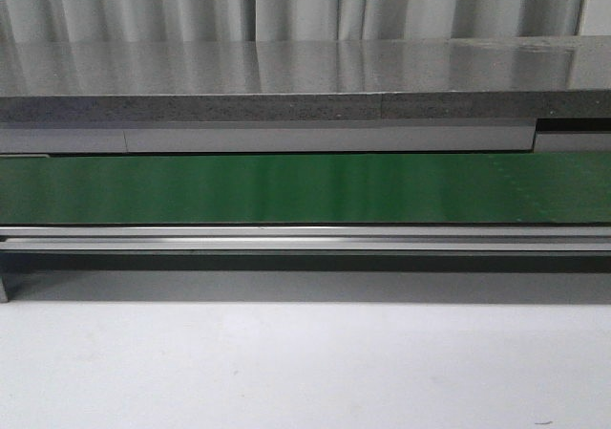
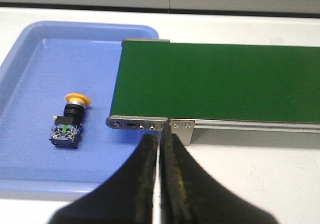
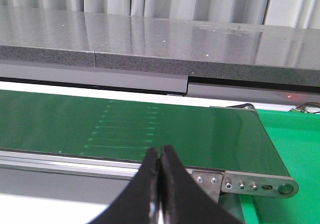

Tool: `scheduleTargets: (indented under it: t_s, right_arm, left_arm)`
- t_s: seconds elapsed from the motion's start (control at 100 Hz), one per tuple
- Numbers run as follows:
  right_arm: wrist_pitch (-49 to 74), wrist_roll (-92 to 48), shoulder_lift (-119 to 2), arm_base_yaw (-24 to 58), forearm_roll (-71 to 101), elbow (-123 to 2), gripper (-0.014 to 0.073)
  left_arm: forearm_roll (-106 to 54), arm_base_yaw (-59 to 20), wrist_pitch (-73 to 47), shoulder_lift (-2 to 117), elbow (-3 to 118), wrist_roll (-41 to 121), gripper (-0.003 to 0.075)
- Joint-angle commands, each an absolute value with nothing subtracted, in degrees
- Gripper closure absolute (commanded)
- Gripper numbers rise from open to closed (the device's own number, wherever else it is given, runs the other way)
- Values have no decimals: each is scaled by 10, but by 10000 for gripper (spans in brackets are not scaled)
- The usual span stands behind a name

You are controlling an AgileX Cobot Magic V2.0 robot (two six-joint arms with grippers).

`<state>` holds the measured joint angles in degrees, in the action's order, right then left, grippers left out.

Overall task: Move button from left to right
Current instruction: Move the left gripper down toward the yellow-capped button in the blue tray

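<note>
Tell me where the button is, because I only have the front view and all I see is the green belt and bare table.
Observer: The button lies on its side in a blue tray, shown only by the left wrist view.
Operator: Is the tray near the belt?
Observer: Yes, the tray sits at one end of the green conveyor belt, whose end reaches over the tray.
Operator: Is the left gripper holding anything?
Observer: No, the left gripper is shut and empty.
Operator: And the right one?
Observer: The right gripper is shut and empty too, near the belt's other end.
</note>
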<state>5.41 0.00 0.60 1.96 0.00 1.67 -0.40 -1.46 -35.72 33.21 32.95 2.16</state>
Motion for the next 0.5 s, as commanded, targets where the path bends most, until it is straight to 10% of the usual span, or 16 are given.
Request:
scheduleTargets:
  t_s: [0.0,0.49]
  right_arm:
    - [6,0,14,20,-3,17,661]
    - [6,0,14,20,-3,17,661]
  left_arm:
    - [-17,-19,-330,374,356,15,715]
    - [-44,-19,-343,439,357,15,715]
